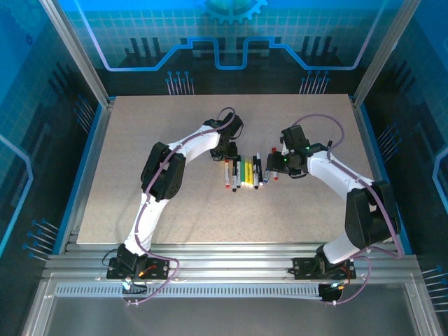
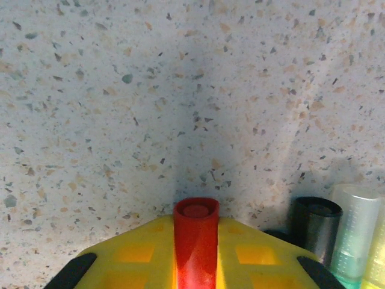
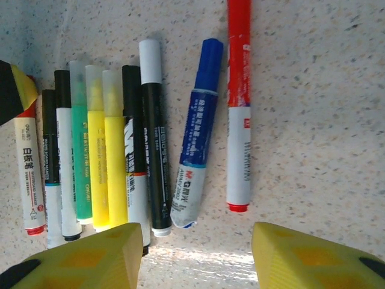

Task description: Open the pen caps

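1. The bases of both arms (image 1: 231,269) are bolted along the near edge of the bench (image 1: 126,210), the left one toward the near left corner and the right one toward the near right corner.
2. The pens (image 1: 245,173) are laid side by side in a row about the middle of the bench, well apart from all four edges, with the barrels running from near to far.
3. In the right wrist view the row (image 3: 114,150) is seen packed closely. A white pen with a red near end (image 3: 29,174) lies on the side toward the left edge. A blue pen (image 3: 195,150) and a red pen (image 3: 239,120) are set slightly apart on the side toward the right edge.
4. The pen caps that can be made out are fitted on their barrels and point toward the far edge. The blue cap (image 3: 209,63) is among them.
5. The right pincer (image 3: 195,236) (image 1: 276,168) is held half open over the right part of the row, and nothing is gripped. The near ends of the black-barrelled pen (image 3: 156,156) and the blue pen are framed between its yellow fingers (image 3: 90,256).
6. The left pincer (image 2: 195,256) (image 1: 225,152) is placed at the far end of the row, on its left side, and is closed on the red cap (image 2: 195,217). The cap is clamped between the yellow fingers (image 2: 135,256).
7. Just beside the gripped cap, toward the right edge, a black cap (image 2: 316,226) and a translucent cap (image 2: 359,229) are seen.
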